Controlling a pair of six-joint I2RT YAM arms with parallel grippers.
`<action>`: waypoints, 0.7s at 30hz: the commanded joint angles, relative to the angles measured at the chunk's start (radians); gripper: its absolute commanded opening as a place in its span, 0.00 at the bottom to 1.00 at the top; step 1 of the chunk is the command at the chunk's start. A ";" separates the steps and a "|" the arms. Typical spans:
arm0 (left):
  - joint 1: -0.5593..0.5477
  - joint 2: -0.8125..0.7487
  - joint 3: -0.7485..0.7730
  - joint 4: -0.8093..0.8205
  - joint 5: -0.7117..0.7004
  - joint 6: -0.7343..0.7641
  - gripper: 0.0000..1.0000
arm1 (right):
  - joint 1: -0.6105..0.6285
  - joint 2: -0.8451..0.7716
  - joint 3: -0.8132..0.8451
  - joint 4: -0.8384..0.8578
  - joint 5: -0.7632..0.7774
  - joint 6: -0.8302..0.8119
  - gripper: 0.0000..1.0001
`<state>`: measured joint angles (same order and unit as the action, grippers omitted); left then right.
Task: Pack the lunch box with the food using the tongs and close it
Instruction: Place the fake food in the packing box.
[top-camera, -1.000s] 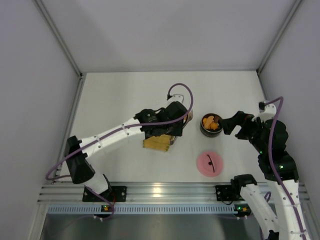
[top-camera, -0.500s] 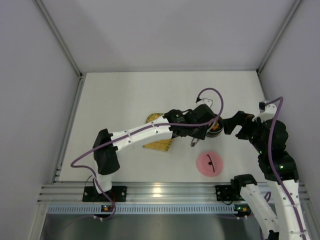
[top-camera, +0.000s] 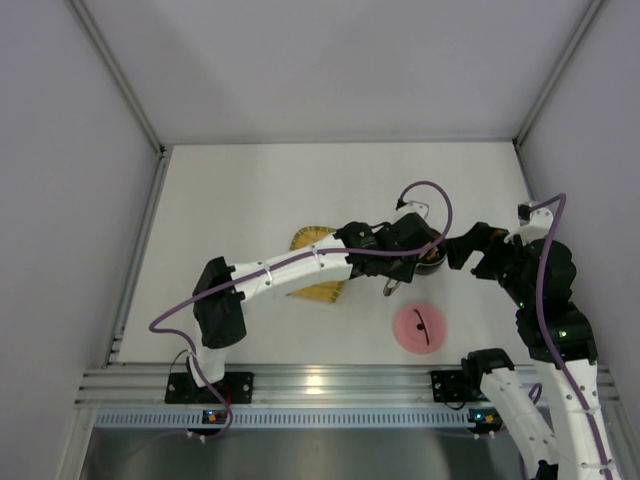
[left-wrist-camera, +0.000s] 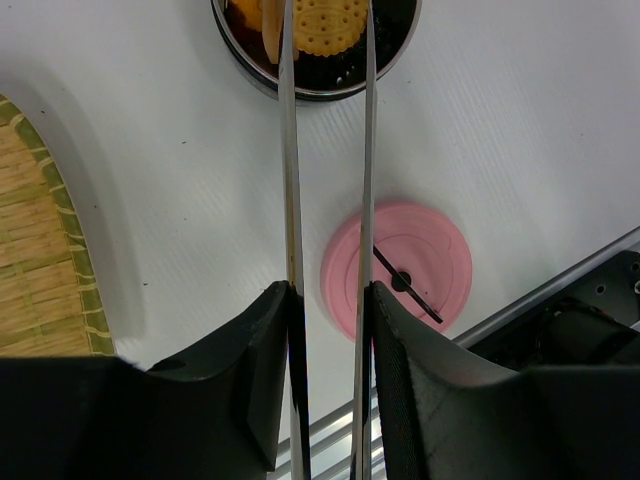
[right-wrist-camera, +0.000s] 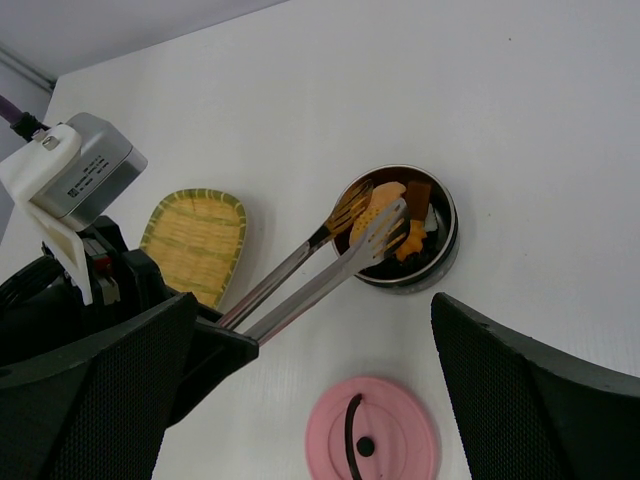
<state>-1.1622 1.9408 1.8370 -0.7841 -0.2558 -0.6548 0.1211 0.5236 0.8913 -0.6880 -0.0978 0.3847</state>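
Observation:
My left gripper (left-wrist-camera: 328, 290) is shut on the silvery tongs (left-wrist-camera: 288, 180), low on their two arms. The tong tips (right-wrist-camera: 378, 215) pinch a round yellow biscuit (left-wrist-camera: 330, 25) just over the open lunch box (left-wrist-camera: 300, 92). Several orange, brown and black food pieces (right-wrist-camera: 408, 238) lie inside the lunch box (right-wrist-camera: 447, 250). In the top view the left gripper (top-camera: 396, 266) covers most of the lunch box (top-camera: 432, 262). The pink lid (top-camera: 420, 327) lies flat in front of it. My right gripper (right-wrist-camera: 315, 300) stands open just right of the box, holding nothing.
The yellow woven tray (top-camera: 318, 291) lies left of the lunch box, partly under the left arm, and shows no food on it (right-wrist-camera: 195, 240). The aluminium rail (top-camera: 320, 382) runs along the near edge. Grey walls close in the table on three sides.
The left arm has swung right from above the yellow tray to the lunch box, carrying the tongs. The right arm has stayed still.

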 joint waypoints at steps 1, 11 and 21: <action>-0.011 -0.013 0.030 0.017 -0.039 0.001 0.40 | -0.012 -0.008 0.034 -0.002 0.010 -0.014 1.00; -0.011 -0.016 0.016 0.014 -0.054 0.004 0.44 | -0.011 -0.005 0.037 -0.001 0.007 -0.012 1.00; -0.011 -0.026 0.015 0.019 -0.048 0.012 0.48 | -0.012 0.003 0.043 0.002 0.007 -0.013 1.00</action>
<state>-1.1679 1.9408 1.8366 -0.7856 -0.2855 -0.6540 0.1211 0.5236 0.8913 -0.6880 -0.0978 0.3847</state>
